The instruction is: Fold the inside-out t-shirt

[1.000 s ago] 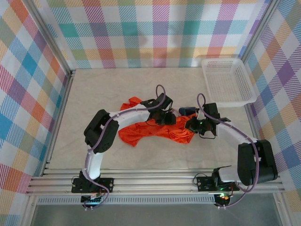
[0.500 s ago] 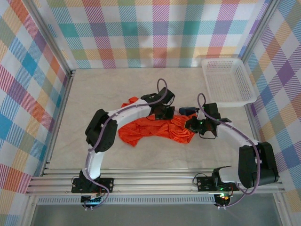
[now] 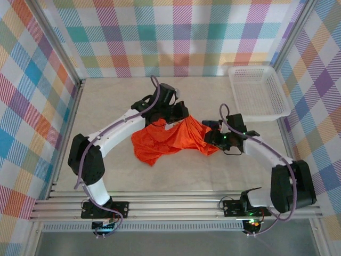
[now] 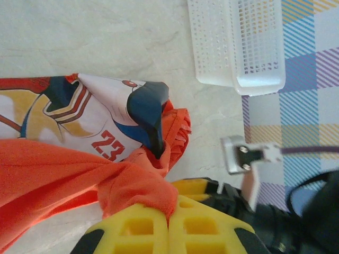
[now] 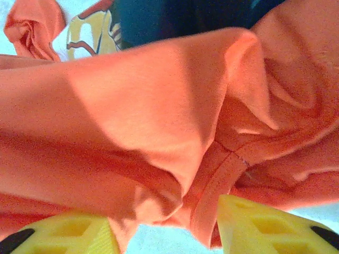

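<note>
The inside-out t-shirt (image 3: 165,141) is a bright orange-red heap in the middle of the table, with one part pulled up toward the back. My left gripper (image 3: 178,118) hangs over its far edge. In the left wrist view the yellow fingers (image 4: 132,230) are shut on a bunch of the orange fabric (image 4: 143,190), and the shirt's printed side with a red "23" (image 4: 106,148) shows beyond it. My right gripper (image 3: 209,137) is at the shirt's right edge. Its fingers (image 5: 265,227) stand apart, and a hemmed fold of the t-shirt (image 5: 132,106) hangs loose between them.
A white mesh basket (image 3: 250,68) stands at the back right corner, also seen in the left wrist view as the basket (image 4: 238,47). Checked walls enclose the pale table (image 3: 106,101) on three sides. The right arm's dark wrist (image 4: 296,211) is close beside my left gripper.
My left gripper shut on the shirt and moved back and to the left, lifting the fabric with it. The right gripper's fingers have parted and let go of the fabric they held.
</note>
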`<control>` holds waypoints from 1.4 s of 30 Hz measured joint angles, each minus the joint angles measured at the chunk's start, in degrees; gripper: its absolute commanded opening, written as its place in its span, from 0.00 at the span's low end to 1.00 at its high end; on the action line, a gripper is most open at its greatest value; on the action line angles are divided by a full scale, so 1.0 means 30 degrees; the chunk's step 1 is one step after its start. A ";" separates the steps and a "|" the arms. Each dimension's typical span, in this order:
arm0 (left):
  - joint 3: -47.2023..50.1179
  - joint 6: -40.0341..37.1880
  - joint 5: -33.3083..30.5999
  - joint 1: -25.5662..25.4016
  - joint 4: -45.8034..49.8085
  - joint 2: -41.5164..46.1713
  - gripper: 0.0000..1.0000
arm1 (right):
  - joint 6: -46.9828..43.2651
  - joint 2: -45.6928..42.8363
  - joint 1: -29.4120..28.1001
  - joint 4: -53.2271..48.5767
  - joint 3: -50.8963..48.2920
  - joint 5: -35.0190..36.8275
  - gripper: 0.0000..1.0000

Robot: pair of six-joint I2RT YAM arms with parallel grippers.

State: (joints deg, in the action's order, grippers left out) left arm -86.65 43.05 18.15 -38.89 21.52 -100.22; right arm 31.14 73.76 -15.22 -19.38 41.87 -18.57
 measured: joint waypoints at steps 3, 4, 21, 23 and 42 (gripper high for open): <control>0.1137 0.0641 0.0597 0.0000 -0.1282 -0.0437 0.00 | -0.0102 -0.1596 -0.0437 -0.0831 0.0459 0.0576 0.18; 0.1479 0.0838 0.0758 0.0000 -0.1617 -0.0641 0.00 | -0.0058 -0.2004 -0.0729 -0.0896 0.0663 0.0678 0.13; 0.2346 0.1304 0.1020 0.0000 -0.2747 -0.1435 0.00 | -0.0546 0.3410 -0.4167 0.0860 0.3104 0.2907 0.34; 0.2339 0.1304 0.1020 0.0000 -0.2747 -0.1435 0.00 | -0.0568 0.4240 -0.4167 0.1173 0.3453 0.3264 0.36; 0.2718 0.1304 0.1304 0.0670 -0.2871 -0.1435 0.00 | 0.0284 0.3031 -0.4255 0.0685 0.4335 0.4852 0.00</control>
State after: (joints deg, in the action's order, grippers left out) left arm -78.50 46.96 22.06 -36.88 12.91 -104.53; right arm 31.99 82.85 -27.99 -17.32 54.87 -4.01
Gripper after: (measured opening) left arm 0.049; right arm 0.048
